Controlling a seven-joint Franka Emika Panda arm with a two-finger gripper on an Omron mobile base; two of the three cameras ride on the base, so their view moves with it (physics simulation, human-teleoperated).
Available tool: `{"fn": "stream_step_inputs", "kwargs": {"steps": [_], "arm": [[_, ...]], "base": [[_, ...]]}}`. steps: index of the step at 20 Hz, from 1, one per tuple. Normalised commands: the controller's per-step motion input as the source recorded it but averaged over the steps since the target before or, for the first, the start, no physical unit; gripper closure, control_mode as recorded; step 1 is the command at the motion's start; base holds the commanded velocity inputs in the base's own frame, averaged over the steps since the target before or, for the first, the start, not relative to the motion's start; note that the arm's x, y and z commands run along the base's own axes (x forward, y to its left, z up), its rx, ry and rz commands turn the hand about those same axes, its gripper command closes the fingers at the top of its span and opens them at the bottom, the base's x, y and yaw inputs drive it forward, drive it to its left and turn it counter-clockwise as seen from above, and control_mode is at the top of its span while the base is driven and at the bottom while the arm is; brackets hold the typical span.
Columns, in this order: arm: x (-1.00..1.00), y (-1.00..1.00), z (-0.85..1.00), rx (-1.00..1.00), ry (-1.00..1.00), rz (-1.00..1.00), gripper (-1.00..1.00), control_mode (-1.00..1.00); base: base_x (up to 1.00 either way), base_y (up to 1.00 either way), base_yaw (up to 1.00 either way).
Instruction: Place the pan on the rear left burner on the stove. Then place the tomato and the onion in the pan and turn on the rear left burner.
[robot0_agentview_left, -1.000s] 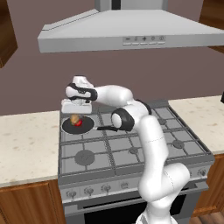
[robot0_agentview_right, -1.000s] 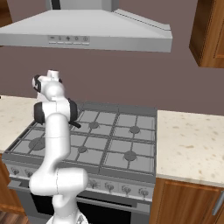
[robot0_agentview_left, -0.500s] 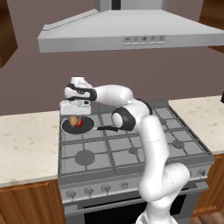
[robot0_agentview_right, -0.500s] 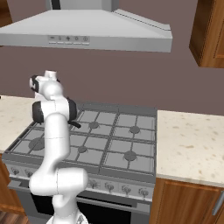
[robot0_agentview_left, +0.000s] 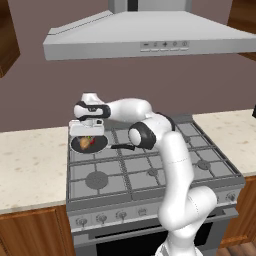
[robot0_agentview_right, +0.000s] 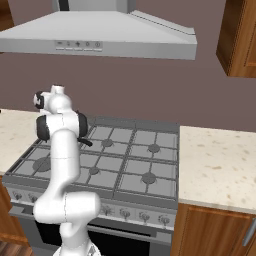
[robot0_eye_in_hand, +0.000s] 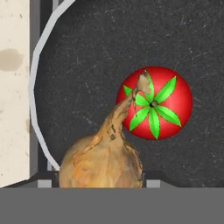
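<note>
while the stove (robot0_agentview_left: 150, 170) spans the middle of the left base frame between two stretches of desk (robot0_agentview_left: 30, 165), the arm reaches to its rear left corner, left of centre in the frame. the pan (robot0_agentview_left: 90, 144) sits there on the grate, handle pointing right. inside it the onion (robot0_eye_in_hand: 103, 162) shows at the bottom centre of the hand frame, between the jaws (robot0_eye_in_hand: 101, 181), which are clamped on it. the tomato (robot0_eye_in_hand: 159, 105) lies just beside, right of centre, behind the onion's stalk.
</note>
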Motion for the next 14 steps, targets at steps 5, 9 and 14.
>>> {"fn": "stream_step_inputs", "kwargs": {"steps": [5,9,14], "arm": [[0.14,0.01,0.0,0.0,0.0,0.0,1.0,-1.0],[0.0,0.0,0.0,0.0,0.01,0.0,1.0,-1.0],[0.0,0.0,-0.05,0.0,0.0,0.0,1.0,-1.0]], "base": [[0.0,0.0,0.0],[0.0,0.0,0.0],[0.0,0.0,0.0]]}}
